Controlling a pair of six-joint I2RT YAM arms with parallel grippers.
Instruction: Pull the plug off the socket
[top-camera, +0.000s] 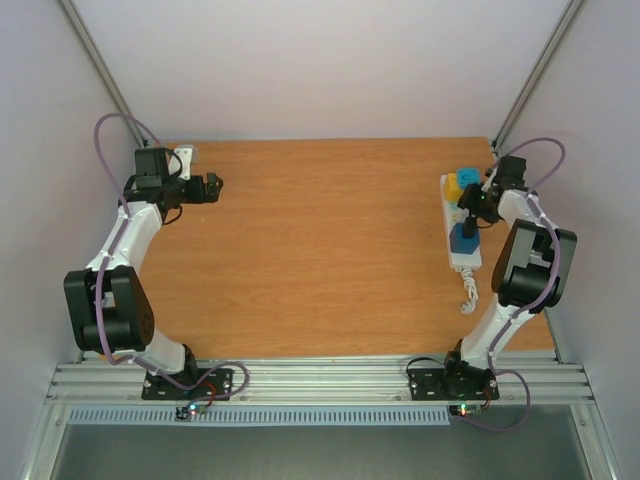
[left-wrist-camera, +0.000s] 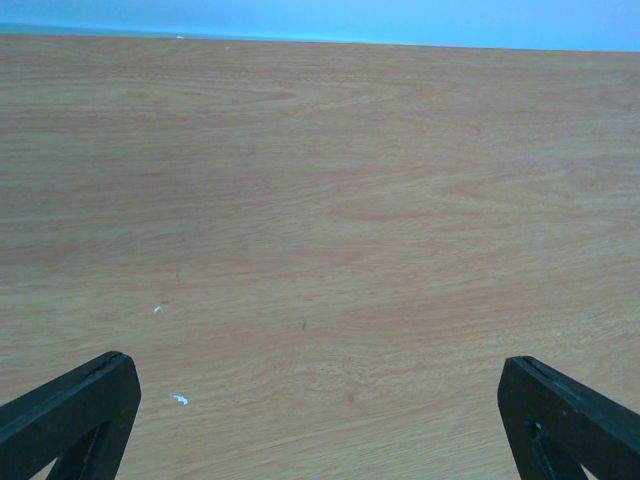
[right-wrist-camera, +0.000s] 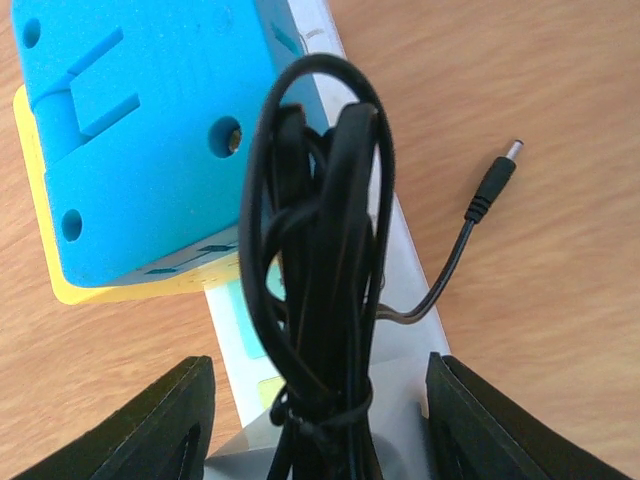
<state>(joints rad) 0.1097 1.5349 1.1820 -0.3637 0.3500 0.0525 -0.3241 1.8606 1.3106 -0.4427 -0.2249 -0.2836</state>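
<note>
The socket, a long white power strip (top-camera: 463, 255), lies at the table's right side. In the right wrist view its white body (right-wrist-camera: 405, 260) shows pastel outlet faces. A grey-white plug (right-wrist-camera: 400, 425) with a bundled black cord (right-wrist-camera: 320, 250) sits on it. My right gripper (top-camera: 478, 207) hovers over the strip. In its wrist view this gripper (right-wrist-camera: 320, 430) is partly closed, with its fingers (right-wrist-camera: 150, 425) on either side of that plug. My left gripper (top-camera: 217, 186) is open and empty at the far left, over bare wood (left-wrist-camera: 320, 250).
A big blue adapter (right-wrist-camera: 140, 130) on a yellow block (right-wrist-camera: 40, 200) is plugged in beyond the bundle, with a blue plug (top-camera: 463, 240) on the strip's near part. The cord's barrel tip (right-wrist-camera: 497, 178) hangs free. The strip's white cord (top-camera: 468, 292) trails toward me.
</note>
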